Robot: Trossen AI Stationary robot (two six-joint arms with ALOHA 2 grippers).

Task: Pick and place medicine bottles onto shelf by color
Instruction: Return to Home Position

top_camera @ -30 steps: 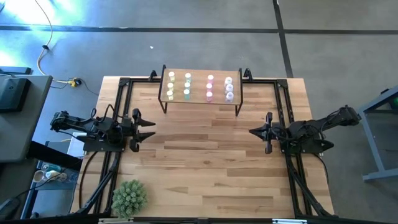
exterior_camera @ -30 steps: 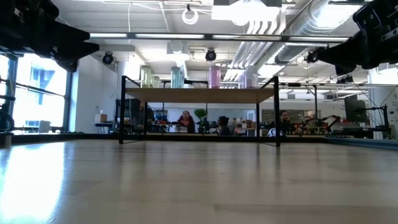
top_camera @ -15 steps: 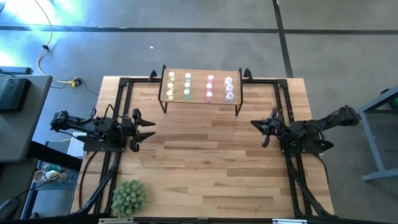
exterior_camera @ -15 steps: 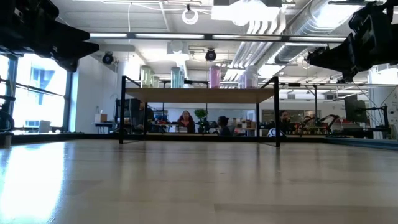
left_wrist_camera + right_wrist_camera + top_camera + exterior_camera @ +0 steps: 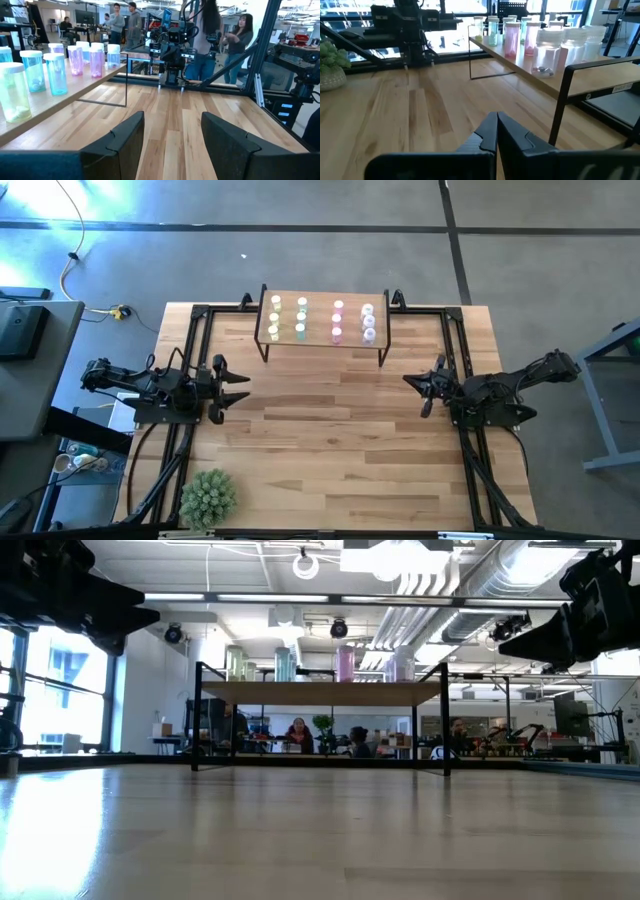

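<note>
The shelf (image 5: 320,340) stands on thin black legs at the middle of the table's far edge. The medicine bottles stand upright on its board in rows by color: yellow (image 5: 275,303), green (image 5: 301,305), pink (image 5: 338,307), white (image 5: 368,310). In the low view they show above the board (image 5: 320,693). At the table's left side my left gripper (image 5: 240,388) is open, level and holds nothing (image 5: 172,135). My right gripper (image 5: 406,379) at the table's right side is shut on nothing (image 5: 496,120) and is angled toward the shelf.
A spiky green potted plant (image 5: 208,497) sits at the near left corner. Black frame rails (image 5: 190,345) run along the table's left and right sides. Bare planks lie between the arms and in front of the shelf. People stand in the room beyond.
My right gripper has swung in place toward the table's far edge and the shelf, rolling a little, and has stayed shut. The bottles and the shelf have not moved.
</note>
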